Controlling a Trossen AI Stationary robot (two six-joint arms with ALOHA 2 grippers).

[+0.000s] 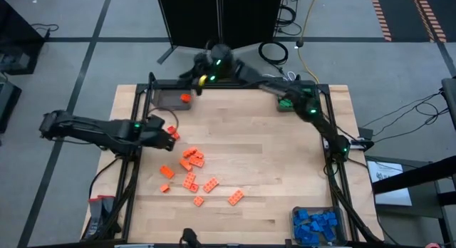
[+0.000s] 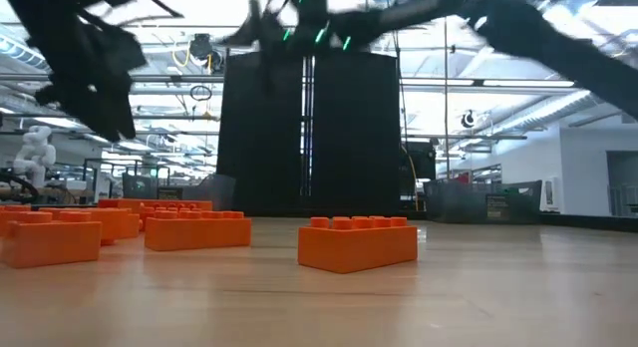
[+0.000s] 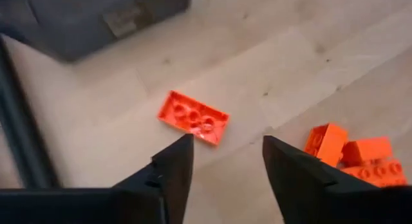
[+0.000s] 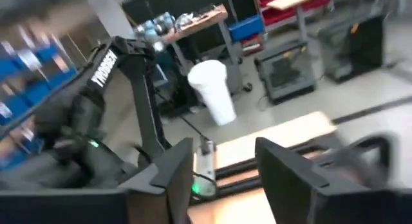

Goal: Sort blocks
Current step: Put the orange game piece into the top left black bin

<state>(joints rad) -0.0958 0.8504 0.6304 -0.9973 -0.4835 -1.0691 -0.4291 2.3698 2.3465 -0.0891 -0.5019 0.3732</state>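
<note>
Right wrist view smears badly — the room past the table is a blur. Blue blocks [image 1: 315,225] lie heaped near the high view's bottom edge — uncountable.

Most of the blocks [image 1: 191,169] lie scattered on the left half of the surface [image 1: 271,162], with the left hand [image 1: 172,136] just beside the cluster's far left edge and one flat block [image 3: 193,117] lying just ahead of its fingertips. A bin [image 1: 173,98] sits at the far left corner with what seems to be one block inside; a second bin [image 1: 315,226] at the near right corner holds a heap of blocks. The right hand [image 1: 201,75] hangs near the far edge, beside the first bin.
</note>
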